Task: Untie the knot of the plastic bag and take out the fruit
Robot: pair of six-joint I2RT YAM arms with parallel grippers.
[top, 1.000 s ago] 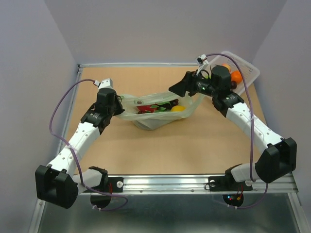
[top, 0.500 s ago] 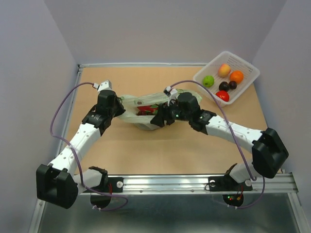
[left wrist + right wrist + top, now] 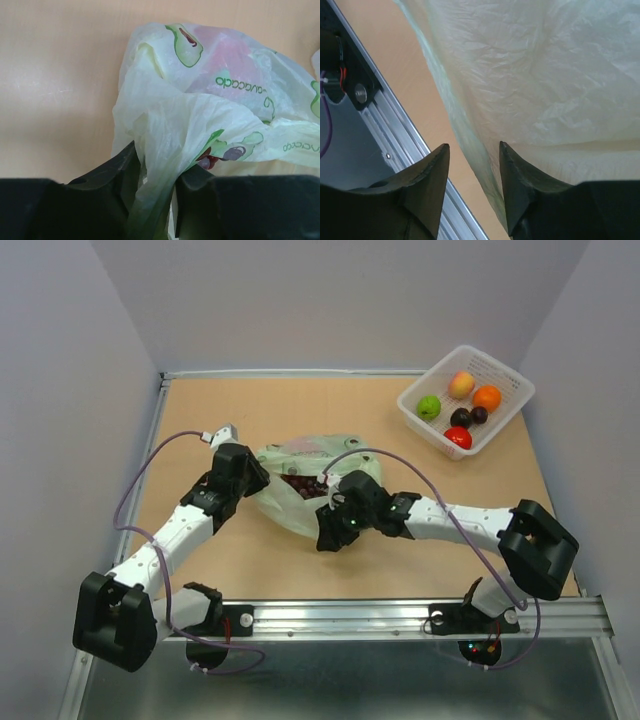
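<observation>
The pale green plastic bag point(image 3: 300, 465) lies slack mid-table, printed with fruit pictures. My left gripper point(image 3: 257, 478) is shut on a bunched strip of the bag's left side point(image 3: 155, 195). My right gripper point(image 3: 326, 538) is low at the bag's near side with its jaws open point(image 3: 472, 145). The bag's film point(image 3: 530, 75) hangs over and between its fingers. Dark purple grapes point(image 3: 300, 483) show in the bag's mouth. A pink shape point(image 3: 225, 55) shows through the film. I cannot make out the knot or the yellow fruit.
A white mesh basket point(image 3: 505, 375) with several small round fruits stands at the far right corner. The table's metal front rail point(image 3: 395, 135) runs close below my right gripper. Grey walls enclose the table on three sides.
My right arm swung from beside the basket across to the bag's near side and dropped low. The bag went from stretched to slack. My left gripper shifted slightly nearer, still holding the bag.
</observation>
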